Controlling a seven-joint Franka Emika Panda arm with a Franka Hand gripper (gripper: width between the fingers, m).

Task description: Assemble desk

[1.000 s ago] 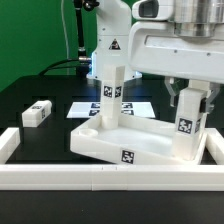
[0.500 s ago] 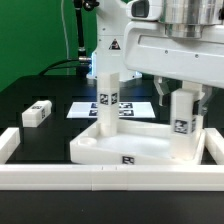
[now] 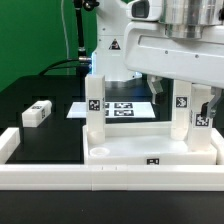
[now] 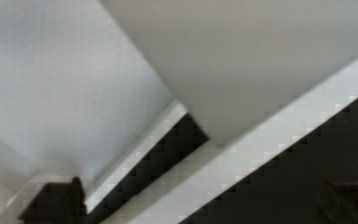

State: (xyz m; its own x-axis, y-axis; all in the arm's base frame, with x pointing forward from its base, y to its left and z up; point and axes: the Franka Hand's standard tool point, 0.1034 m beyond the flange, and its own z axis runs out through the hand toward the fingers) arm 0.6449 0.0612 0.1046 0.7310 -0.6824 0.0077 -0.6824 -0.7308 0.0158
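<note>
One long white border wall (image 3: 60, 168) runs across the front of the exterior view, cut off at both edges. Just behind it, touching or nearly so, lies the single desk tabletop (image 3: 125, 153), rim up, its near edge partly hidden by the wall. Three legs seem to stand upright on it: one leg (image 3: 95, 108) at the exterior view's left corner, and a right pair (image 3: 182, 105) so close together, and overlapped by the arm, that they are hard to separate. The gripper (image 3: 186, 90) hangs over that pair. In the blurred wrist view its dark fingers (image 4: 51, 200) stand apart, gripping nothing visible. One loose leg (image 3: 37, 113) lies well apart on the black table (image 3: 40, 95). Farther back lies the marker board (image 3: 128, 108), partly hidden.
</note>
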